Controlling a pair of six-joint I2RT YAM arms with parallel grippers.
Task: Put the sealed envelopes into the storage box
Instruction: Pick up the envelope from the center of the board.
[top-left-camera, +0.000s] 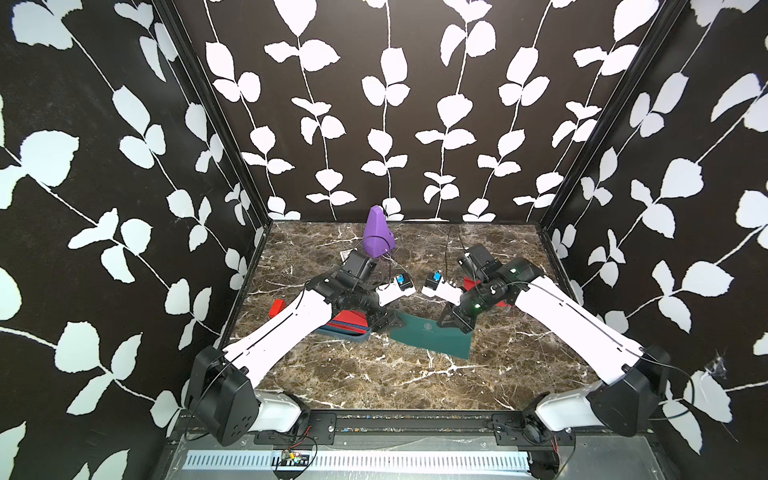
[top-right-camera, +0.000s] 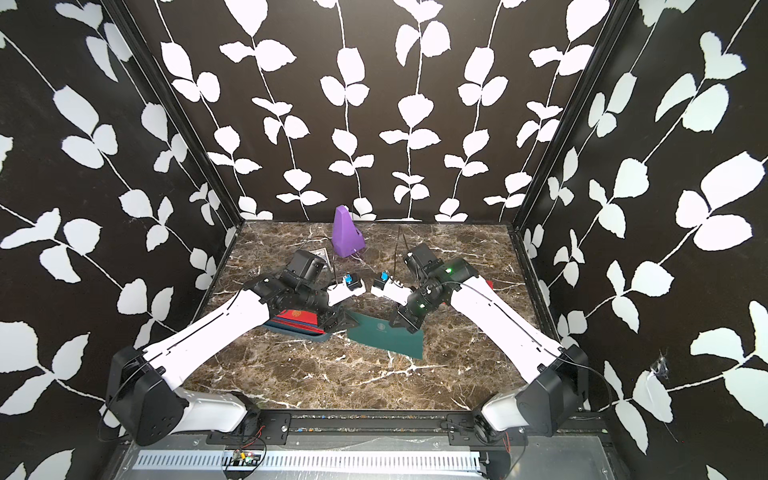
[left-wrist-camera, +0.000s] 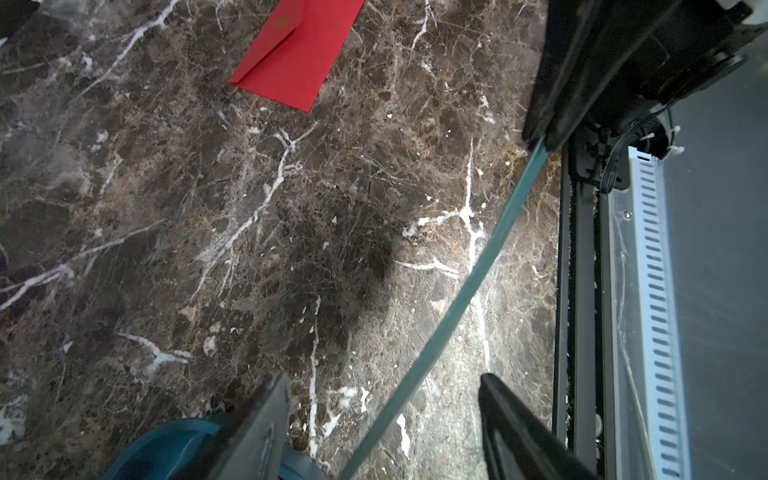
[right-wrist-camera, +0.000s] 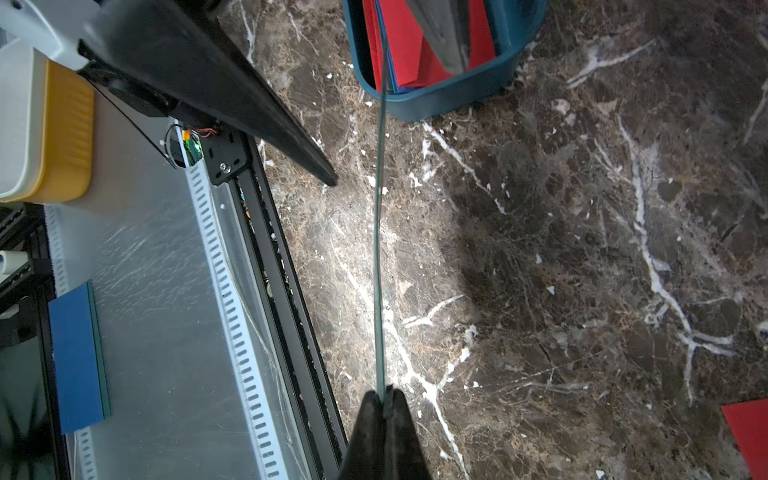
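One brown marble table (top-left-camera: 374, 374): a flat red paper envelope (left-wrist-camera: 291, 54) waits on it.
Blue-green plastic storage box (right-wrist-camera: 449, 99): red and blue envelopes (right-wrist-camera: 409, 54) lie inside.
Dark green paper envelope (top-left-camera: 432, 336): we hold it on edge by the box, so it can slip in.
Right gripper (right-wrist-camera: 384, 399): pinched tight on the green envelope.
Left gripper (left-wrist-camera: 384, 380): jaws apart around its other end, maybe to guide it.

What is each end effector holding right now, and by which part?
The right end effector pinches the dark green envelope by one edge. The left end effector stands open around its opposite edge, gripping nothing.
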